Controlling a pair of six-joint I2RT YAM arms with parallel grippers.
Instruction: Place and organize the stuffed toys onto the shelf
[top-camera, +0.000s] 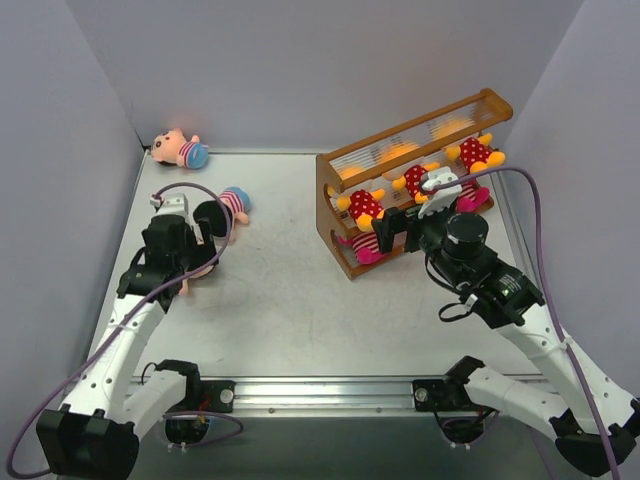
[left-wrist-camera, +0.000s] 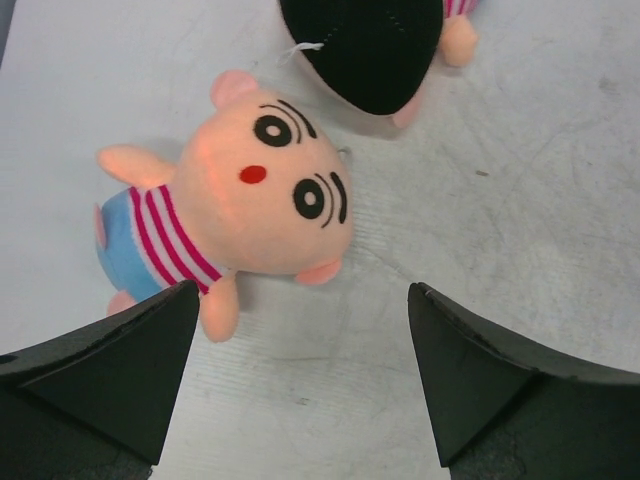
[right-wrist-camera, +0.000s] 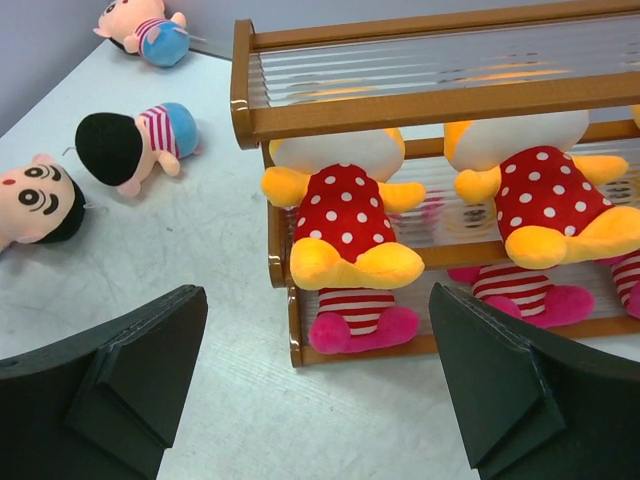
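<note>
Overhead: the orange-brown wooden tiered shelf (top-camera: 335, 190) sits right of centre with red polka-dot bears (top-camera: 365, 207) and magenta-limbed striped dolls (top-camera: 365, 248) on its lower tiers. Peach-faced boy dolls (top-camera: 180, 150) lie loose on the grey table (top-camera: 290, 300), far left. Left wrist: left gripper (left-wrist-camera: 300, 375) hangs wide open and empty above a face-up boy doll (left-wrist-camera: 262, 200); I'd centre its head between the jaws, drop straight and stay clear of the black-haired neighbour (left-wrist-camera: 365, 45). Right wrist: right gripper (right-wrist-camera: 315, 385) is wide open, holding nothing, just before the shelf, whose top tier looks free.
</note>
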